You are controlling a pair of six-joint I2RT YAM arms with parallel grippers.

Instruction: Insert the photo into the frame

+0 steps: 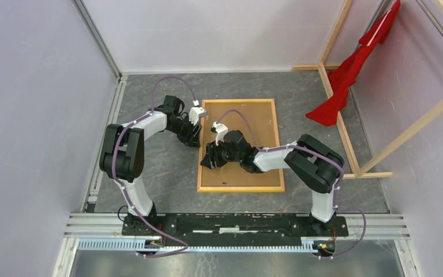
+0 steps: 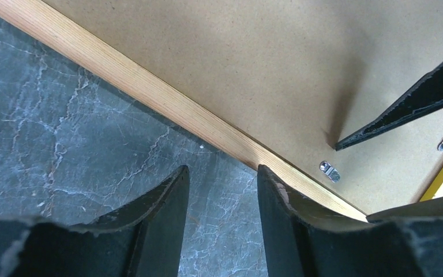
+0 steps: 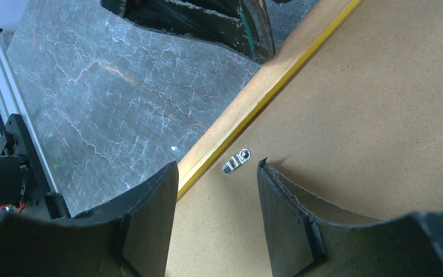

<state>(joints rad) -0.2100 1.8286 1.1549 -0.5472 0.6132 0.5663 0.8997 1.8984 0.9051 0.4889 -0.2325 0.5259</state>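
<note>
The frame (image 1: 239,102) lies face down on the grey table, its light wood back up, with a thin yellow edge (image 3: 300,55) showing. A brown backing board (image 1: 259,156) fills it. The photo is hidden. My left gripper (image 1: 195,135) is open at the frame's left rail (image 2: 150,92): one fingertip is over the rail and the other over the table, with nothing between them (image 2: 222,168). My right gripper (image 1: 209,163) is open just above the board by the same rail, its fingertips (image 3: 218,164) either side of a small metal clip (image 3: 236,161).
Another metal clip (image 2: 329,171) sits on the board by the rail. Bare wooden beams (image 1: 346,133) with a red cloth (image 1: 352,69) stand at the right. White walls enclose the table on three sides. An aluminium rail (image 1: 236,222) carries the arm bases at the near edge.
</note>
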